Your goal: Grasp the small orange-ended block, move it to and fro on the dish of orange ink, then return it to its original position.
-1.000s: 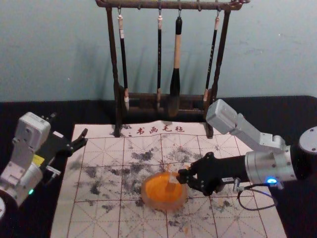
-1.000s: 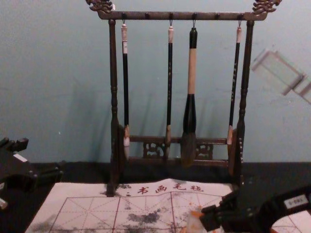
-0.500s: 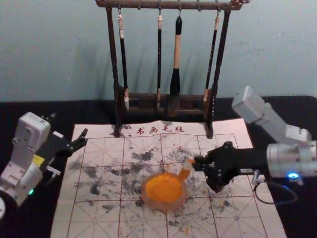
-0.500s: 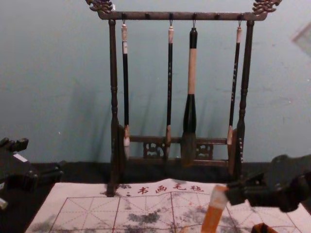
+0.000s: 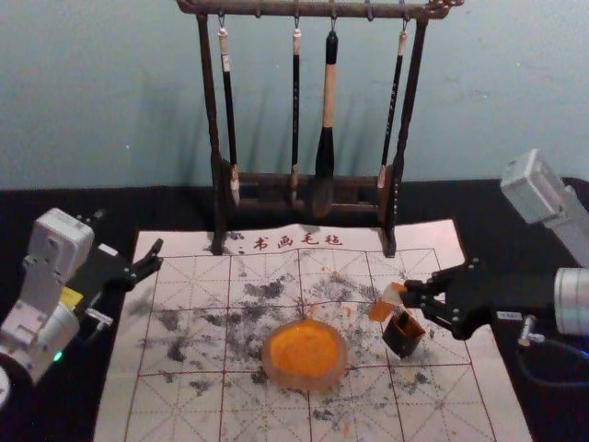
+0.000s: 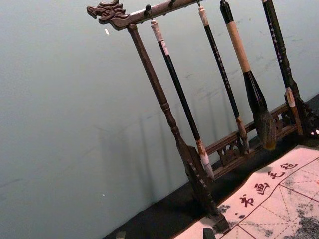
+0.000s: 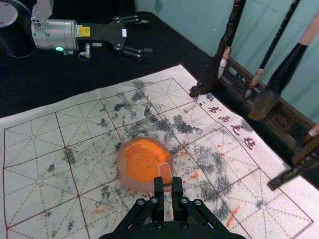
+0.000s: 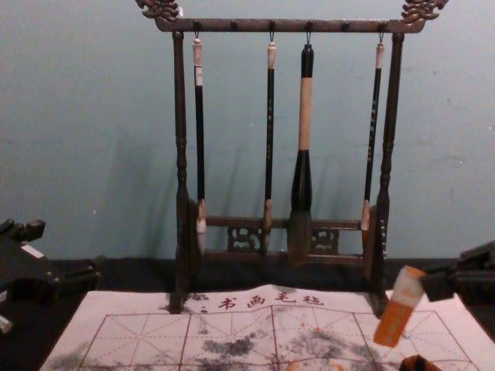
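right claw (image 5: 412,294) clamped on block (image 5: 386,302) | block shifts right, off dish (image 5: 308,381), tilted, near box (image 5: 402,337) | inking likely done, return probably underway | left claw (image 7: 149,37) open, idle at left

The calligraphy mat (image 5: 184,410) lies on the table (image 5: 110,216) before me, with the ink dish (image 5: 271,370) on it near the middle and the small box (image 5: 398,340) to the dish's right, slightly farther from me. Behind them, at the mat's far edge, stands the brush rack (image 5: 208,120), four brushes (image 5: 329,101) hanging from it. I hold the block (image 5: 385,306) in my right gripper (image 5: 410,293) over the mat near the box, my left gripper (image 5: 159,255) parked by the mat's left side.
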Controlling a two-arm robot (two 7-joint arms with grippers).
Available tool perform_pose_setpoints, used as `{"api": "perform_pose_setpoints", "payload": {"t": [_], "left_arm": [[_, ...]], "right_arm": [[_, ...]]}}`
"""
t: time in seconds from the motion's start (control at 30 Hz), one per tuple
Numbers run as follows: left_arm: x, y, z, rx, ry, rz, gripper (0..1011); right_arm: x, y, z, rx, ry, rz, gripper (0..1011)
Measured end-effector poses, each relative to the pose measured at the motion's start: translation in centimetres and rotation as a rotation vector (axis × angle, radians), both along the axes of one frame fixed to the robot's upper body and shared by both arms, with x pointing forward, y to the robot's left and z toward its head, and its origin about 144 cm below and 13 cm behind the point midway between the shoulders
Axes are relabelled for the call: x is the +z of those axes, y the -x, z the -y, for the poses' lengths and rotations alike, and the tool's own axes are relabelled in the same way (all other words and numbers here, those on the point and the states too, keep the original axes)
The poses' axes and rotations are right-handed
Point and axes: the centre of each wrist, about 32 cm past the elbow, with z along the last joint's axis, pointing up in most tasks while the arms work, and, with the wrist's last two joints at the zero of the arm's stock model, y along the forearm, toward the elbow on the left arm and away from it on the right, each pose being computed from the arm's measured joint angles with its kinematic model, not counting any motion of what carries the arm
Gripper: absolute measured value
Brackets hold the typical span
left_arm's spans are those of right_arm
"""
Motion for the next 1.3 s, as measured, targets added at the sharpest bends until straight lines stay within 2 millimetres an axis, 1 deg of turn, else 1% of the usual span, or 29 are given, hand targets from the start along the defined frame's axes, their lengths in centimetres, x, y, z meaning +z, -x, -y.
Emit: {"api": "perform_pose_setpoints", "payload": {"t": [0.17, 0.5, 0.77, 1.3], "left_arm": [[0.0, 0.0, 0.0, 0.000, 0.000, 0.000, 1001], [0.0, 0.0, 0.0, 0.000, 0.000, 0.000, 1001], [0.0, 0.0, 0.0, 0.000, 0.000, 0.000, 1001], [0.0, 0.0, 0.0, 0.000, 0.000, 0.000, 1001]], "right_arm": [[0.0, 1.1, 1.0, -0.029, -0.009, -0.003, 65], [-0.5, 2.1, 2.3, -0.080, -0.002, -0.024, 64], [-1.0, 2.1, 3.0, -0.114, 0.005, -0.041, 65], [-1.8, 1.3, 3.3, -0.145, 0.014, -0.057, 65]]}}
